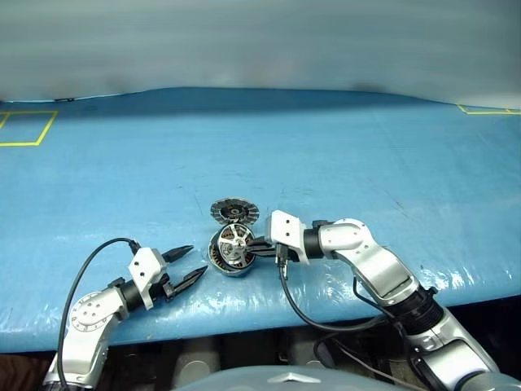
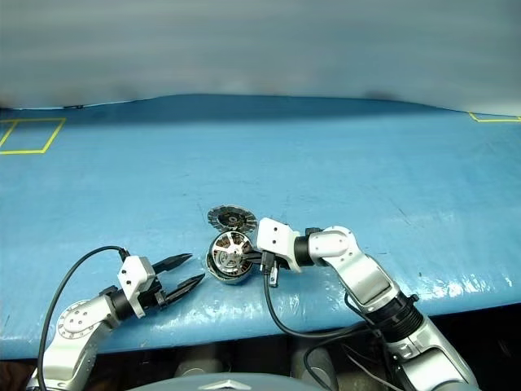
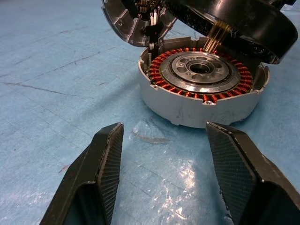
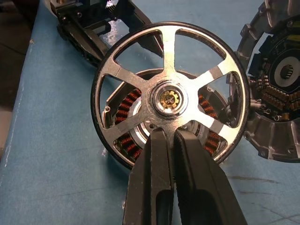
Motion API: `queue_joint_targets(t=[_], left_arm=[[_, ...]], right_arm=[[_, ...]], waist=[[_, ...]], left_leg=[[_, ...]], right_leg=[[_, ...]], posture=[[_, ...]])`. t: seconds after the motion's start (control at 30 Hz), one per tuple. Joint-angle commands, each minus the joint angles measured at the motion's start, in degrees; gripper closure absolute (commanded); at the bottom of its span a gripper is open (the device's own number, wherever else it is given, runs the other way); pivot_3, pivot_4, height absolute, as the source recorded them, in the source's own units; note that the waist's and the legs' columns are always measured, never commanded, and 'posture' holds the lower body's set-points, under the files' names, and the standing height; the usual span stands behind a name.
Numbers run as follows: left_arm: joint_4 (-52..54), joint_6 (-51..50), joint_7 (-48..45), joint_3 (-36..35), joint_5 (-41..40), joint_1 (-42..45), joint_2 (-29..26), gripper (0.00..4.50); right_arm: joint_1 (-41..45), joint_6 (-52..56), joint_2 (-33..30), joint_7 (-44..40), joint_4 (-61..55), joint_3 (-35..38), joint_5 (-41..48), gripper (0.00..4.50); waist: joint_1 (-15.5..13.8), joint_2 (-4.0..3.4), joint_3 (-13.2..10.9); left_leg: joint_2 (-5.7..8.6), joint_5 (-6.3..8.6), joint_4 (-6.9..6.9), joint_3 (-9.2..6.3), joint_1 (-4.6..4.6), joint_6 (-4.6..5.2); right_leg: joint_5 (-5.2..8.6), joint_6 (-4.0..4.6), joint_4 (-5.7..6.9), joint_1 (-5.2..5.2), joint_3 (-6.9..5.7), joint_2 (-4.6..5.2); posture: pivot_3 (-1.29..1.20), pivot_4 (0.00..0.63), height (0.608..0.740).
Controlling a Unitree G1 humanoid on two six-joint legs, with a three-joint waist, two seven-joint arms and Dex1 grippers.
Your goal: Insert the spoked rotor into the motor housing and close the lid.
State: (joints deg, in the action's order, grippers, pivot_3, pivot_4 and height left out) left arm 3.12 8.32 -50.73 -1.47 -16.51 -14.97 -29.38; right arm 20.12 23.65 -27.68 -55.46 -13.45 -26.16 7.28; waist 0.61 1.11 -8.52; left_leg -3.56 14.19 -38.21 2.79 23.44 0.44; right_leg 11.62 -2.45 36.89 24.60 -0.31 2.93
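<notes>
My right gripper (image 4: 169, 137) is shut on the spoked rotor (image 4: 168, 98), a shiny silver wheel with a dark rim, gripping a spoke beside the hub. It holds the rotor (image 1: 234, 238) tilted just over the motor housing (image 3: 201, 105), a silver cup whose copper windings show through the rotor's gaps. The lid (image 1: 234, 212) rests just behind the housing with its dark, segmented inner face (image 4: 276, 93) showing. My left gripper (image 1: 195, 261) stands open to the left of the housing, apart from it, with nothing between its fingers (image 3: 108, 159).
The parts sit on a blue plastic-covered table (image 1: 326, 155) close to its front edge. Yellow tape squares mark the far left corner (image 1: 24, 128) and the far right corner (image 1: 488, 109). A black cable (image 1: 305, 314) loops below the right wrist.
</notes>
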Motion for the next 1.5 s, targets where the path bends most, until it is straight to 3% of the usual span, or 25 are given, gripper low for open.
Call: queue_joint_targets(t=[0.03,0.27,0.37,1.07,1.5], left_arm=[[0.13,1.52,0.12,-0.31,-0.01,0.39,0.24,1.54],[-0.32,2.12,0.25,-0.38,0.05,0.13,0.14,1.54],[-0.42,2.28,0.28,-0.34,0.08,0.14,0.14,1.54],[-1.49,3.22,0.41,-0.38,0.15,0.1,0.0,1.54],[-3.08,4.45,0.3,-0.3,0.23,0.29,0.17,1.54]], right_arm=[[1.15,-1.33,0.61,-0.21,-0.24,0.01,-0.16,4.47],[1.21,-0.56,0.92,-0.02,0.02,0.15,-0.23,4.47],[1.14,-0.64,1.04,0.48,-0.04,0.35,-0.47,3.68],[0.53,0.04,3.76,0.08,-2.59,2.89,6.32,3.68],[-1.09,0.9,7.73,1.38,3.11,2.0,6.71,3.68]], waist=[[0.0,0.0,0.0],[0.0,0.0,0.0],[0.01,0.0,0.0],[0.01,-0.01,0.0],[0.03,-0.01,0.0]], left_leg=[[0.0,0.0,0.0,0.0,0.0,0.0],[0.0,0.0,0.01,0.0,0.0,0.0],[0.0,0.0,0.0,0.01,0.0,0.0],[-0.01,0.0,0.02,0.01,0.01,0.0],[-0.01,0.0,0.03,0.01,0.01,0.0]], right_leg=[[0.0,0.0,0.0,0.0,0.0,0.0],[0.0,0.01,-0.01,0.0,0.0,0.0],[0.0,0.01,0.0,0.0,0.0,0.0],[0.0,0.01,-0.01,0.01,0.0,0.01],[0.0,0.03,-0.01,0.02,-0.01,0.01]], posture=[[0.0,0.15,0.74],[0.0,0.15,0.74],[0.0,0.15,0.74],[0.0,0.15,0.74],[0.0,0.15,0.74]])
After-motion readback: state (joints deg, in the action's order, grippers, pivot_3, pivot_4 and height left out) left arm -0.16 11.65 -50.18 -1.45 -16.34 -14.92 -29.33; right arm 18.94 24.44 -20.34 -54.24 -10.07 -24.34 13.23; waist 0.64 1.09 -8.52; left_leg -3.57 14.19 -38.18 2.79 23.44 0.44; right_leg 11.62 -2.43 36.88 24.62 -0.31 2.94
